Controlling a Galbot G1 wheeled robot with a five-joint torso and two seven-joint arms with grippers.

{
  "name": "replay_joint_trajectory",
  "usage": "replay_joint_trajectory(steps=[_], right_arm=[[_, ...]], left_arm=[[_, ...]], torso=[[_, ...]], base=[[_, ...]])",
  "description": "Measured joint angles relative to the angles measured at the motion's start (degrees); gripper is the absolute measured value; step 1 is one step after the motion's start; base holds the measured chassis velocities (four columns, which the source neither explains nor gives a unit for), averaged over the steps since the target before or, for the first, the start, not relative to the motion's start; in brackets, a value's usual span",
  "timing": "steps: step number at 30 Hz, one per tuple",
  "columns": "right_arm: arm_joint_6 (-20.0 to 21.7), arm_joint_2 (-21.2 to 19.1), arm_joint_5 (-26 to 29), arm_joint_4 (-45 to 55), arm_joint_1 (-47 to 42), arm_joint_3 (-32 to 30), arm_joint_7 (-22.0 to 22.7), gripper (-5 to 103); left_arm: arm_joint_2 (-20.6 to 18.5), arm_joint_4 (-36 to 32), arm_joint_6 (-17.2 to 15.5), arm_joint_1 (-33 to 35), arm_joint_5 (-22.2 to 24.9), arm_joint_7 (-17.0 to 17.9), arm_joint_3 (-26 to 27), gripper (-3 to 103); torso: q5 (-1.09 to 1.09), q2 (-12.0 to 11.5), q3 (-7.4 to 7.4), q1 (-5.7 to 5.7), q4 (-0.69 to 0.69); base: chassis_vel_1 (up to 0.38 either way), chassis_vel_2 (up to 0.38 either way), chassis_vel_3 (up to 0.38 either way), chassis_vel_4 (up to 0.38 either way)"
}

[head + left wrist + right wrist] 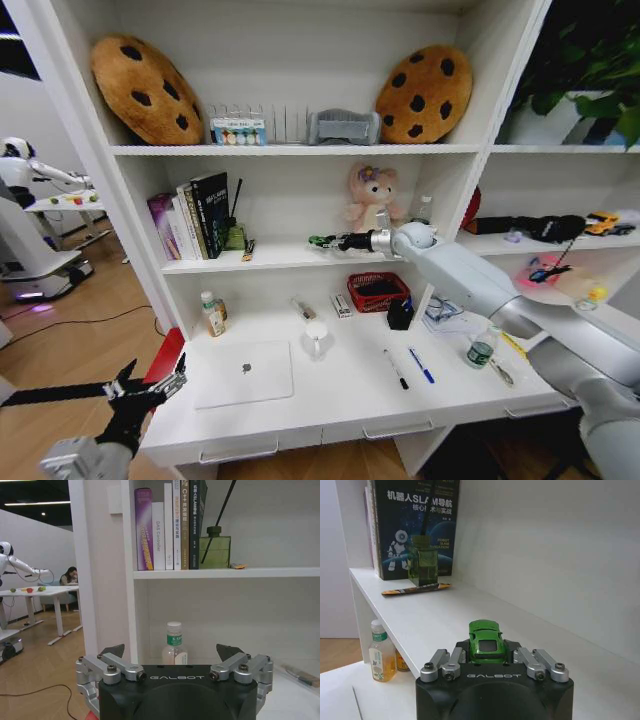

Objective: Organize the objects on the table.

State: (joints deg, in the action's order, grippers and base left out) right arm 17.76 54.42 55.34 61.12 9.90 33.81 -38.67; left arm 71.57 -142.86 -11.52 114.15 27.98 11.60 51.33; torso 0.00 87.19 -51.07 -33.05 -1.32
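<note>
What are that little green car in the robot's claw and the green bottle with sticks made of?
The green toy car, held in the right gripper over the shelf, looks like glossy painted metal or hard plastic: it shows sharp highlights. The reed diffuser bottle seems to be tinted green glass, since it is see-through.

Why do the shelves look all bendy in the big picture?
The head view's wide lens bows the white shelving outward near the edges; in the left wrist view the shelf board runs straight, and the right wrist view shows the green toy car sharp.
</note>
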Motion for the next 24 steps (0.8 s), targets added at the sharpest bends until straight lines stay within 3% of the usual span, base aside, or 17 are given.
replay_joint_trajectory(steps=[24], right_arm=[[-3.32,4.07,-0.07,-4.25,0.62,3.08,4.66,35]], left_arm=[[0.0,0.0,0.0,0.0,0.0,0.0,0.0,100]], torso=[[0.0,0.0,0.0,0.0,0.01]], base=[[0.0,0.0,0.0,0.0]])
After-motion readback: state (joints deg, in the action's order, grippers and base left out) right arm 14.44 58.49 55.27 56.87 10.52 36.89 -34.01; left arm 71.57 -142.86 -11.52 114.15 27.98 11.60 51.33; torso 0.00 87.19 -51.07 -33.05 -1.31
